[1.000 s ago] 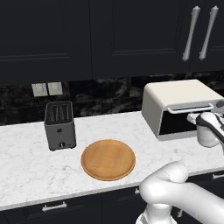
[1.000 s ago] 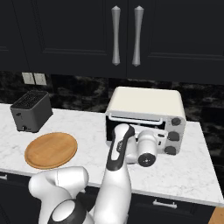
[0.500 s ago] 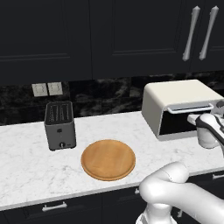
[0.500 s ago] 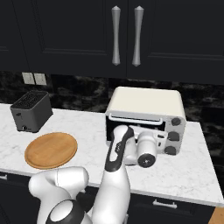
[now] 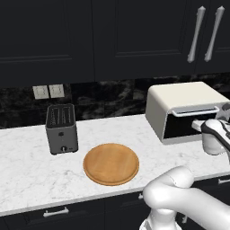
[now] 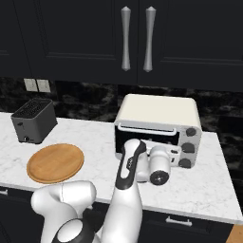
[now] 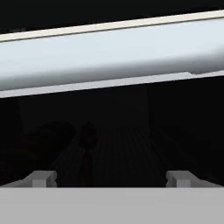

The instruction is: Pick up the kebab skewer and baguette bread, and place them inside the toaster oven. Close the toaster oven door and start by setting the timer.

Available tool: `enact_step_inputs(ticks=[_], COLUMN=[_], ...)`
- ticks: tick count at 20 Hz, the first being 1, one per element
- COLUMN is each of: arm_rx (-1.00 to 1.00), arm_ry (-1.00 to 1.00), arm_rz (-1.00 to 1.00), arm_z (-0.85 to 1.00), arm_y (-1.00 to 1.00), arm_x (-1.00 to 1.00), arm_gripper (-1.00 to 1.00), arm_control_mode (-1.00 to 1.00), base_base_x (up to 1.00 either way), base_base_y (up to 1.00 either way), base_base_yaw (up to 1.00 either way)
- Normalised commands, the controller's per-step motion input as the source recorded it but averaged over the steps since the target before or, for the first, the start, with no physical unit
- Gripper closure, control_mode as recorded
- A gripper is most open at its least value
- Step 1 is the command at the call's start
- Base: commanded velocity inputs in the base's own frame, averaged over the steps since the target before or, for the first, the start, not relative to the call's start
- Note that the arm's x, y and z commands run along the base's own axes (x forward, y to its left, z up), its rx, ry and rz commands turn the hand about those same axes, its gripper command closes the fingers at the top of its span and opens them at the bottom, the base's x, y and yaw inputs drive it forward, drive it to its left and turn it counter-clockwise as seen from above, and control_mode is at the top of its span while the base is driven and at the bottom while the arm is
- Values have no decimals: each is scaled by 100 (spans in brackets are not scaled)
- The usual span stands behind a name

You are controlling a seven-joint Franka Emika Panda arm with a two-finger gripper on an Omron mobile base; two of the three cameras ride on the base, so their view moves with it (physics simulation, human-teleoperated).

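The cream-white toaster oven (image 5: 179, 96) (image 6: 156, 109) stands at the right of the counter. Its dark glass door (image 5: 179, 126) stands upright against the front, and the silver bar handle (image 7: 109, 57) (image 6: 147, 127) runs along the door's top edge. My gripper (image 7: 111, 178) (image 5: 197, 126) hovers close in front of the glass, just below the handle. It is open, its fingertips (image 7: 41, 178) are wide apart, and nothing is between them. The kebab skewer and the baguette bread are hidden. A dim dark shape shows behind the glass, too faint to name.
Three dark knobs (image 6: 189, 147) line the oven's right side. A round wooden plate (image 5: 111, 164) (image 6: 55, 163) lies bare at mid-counter, and a dark grey slot toaster (image 5: 61, 129) stands to its left. Dark cabinets hang above the counter. My own arm crosses in front of the oven.
The hand has sunk very slightly in front of the oven door. Everything else is as before.
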Motion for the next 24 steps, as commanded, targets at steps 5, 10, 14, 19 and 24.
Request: enact_step_inputs(ticks=[5,10,14,19,24], arm_rx=[0,0,0,0,0], arm_ry=[4,1,2,6,6], arm_rz=[2,0,0,0,0], arm_z=[20,10,1,2,0], arm_y=[-30,-56,-47,-34,-26], arm_x=[-33,-77,-30,-15,-2], arm_gripper=[-100,-100,-100,-100,-100], arm_control_mode=[-100,-100,-100,-100,-100], base_base_x=[0,0,0,0,0], base_base_y=[0,0,0,0,0], base_base_yaw=[0,0,0,0,0])
